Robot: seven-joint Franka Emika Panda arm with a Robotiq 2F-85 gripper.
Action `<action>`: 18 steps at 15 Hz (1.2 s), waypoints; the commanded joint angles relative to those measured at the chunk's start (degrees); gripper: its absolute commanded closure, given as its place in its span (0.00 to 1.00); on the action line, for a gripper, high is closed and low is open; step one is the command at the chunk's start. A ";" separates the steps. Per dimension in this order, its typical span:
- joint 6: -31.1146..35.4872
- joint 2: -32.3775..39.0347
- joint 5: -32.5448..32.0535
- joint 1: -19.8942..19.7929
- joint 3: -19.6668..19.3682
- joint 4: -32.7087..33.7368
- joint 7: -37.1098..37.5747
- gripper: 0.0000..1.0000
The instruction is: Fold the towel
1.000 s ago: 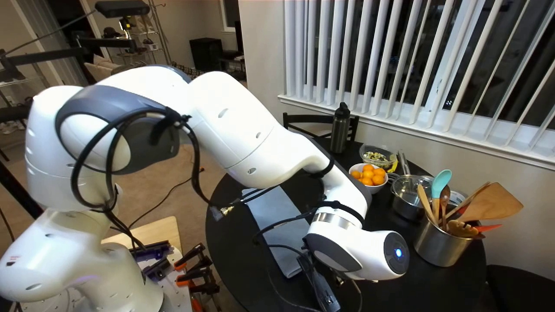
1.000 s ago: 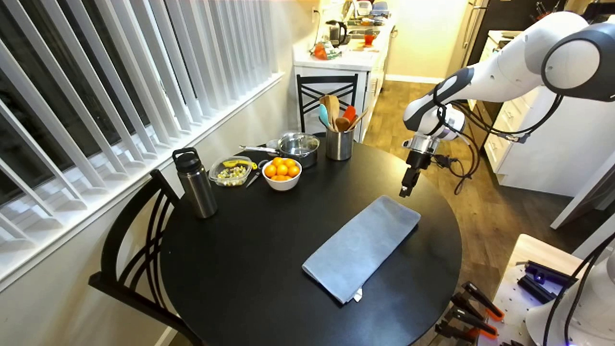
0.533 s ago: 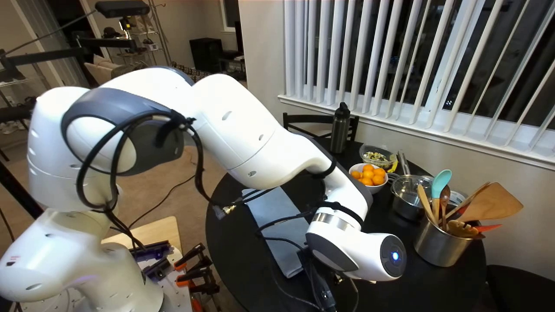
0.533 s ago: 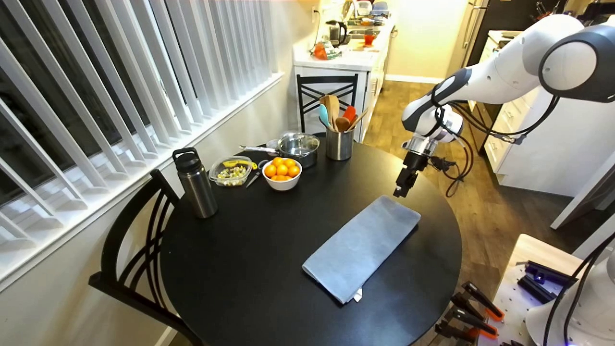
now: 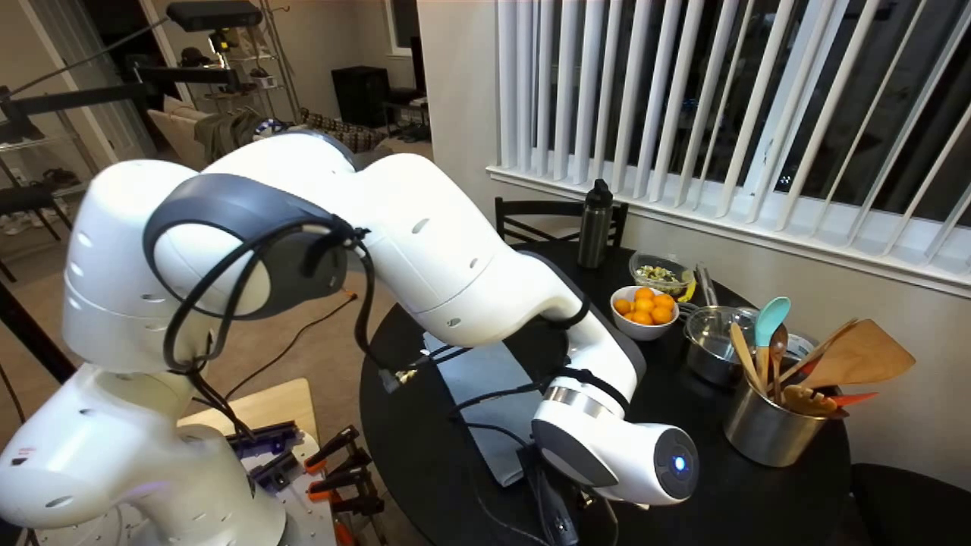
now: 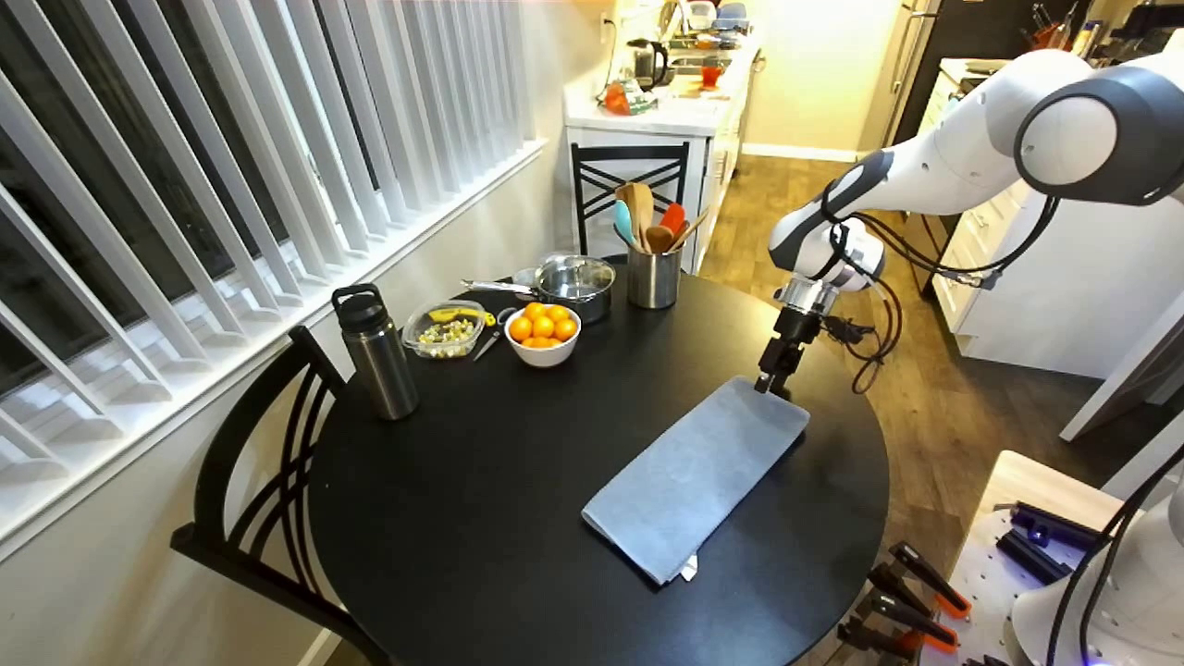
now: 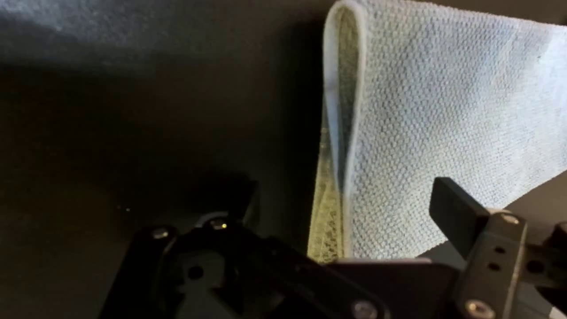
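Observation:
The blue-grey towel (image 6: 696, 481) lies folded into a long strip on the black table. It also shows in an exterior view (image 5: 489, 402), partly behind the arm. In the wrist view the towel (image 7: 443, 110) shows a looped fold at its end, with a yellowish underside below. My gripper (image 6: 770, 381) is low at the towel's end nearest the utensil pot. In the wrist view the gripper (image 7: 350, 206) is open and empty. One finger is over the table beside the towel's end edge, the other over the towel. I cannot tell whether the fingertips touch anything.
The round black table (image 6: 481, 518) holds a steel bottle (image 6: 377, 356), a salad container (image 6: 446, 331), a bowl of oranges (image 6: 543, 356), a pot (image 6: 587, 301) and a utensil holder (image 6: 653, 279). Cables (image 5: 485, 394) hang from the arm. A chair (image 6: 250, 481) stands at the table's edge.
My gripper has moved down and toward the towel's end, from beside it to right at its edge. The arm has lowered. The towel has not moved.

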 commanded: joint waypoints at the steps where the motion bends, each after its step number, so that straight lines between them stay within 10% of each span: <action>1: 1.33 0.18 1.04 0.23 0.90 -0.73 1.32 0.00; 13: 0.95 -1.34 0.30 3.89 3.17 -2.52 1.41 0.00; 17: 0.23 -1.28 0.44 3.06 2.54 -2.55 1.36 0.27; 18: 0.06 -1.33 0.42 2.74 2.37 -2.64 1.14 0.46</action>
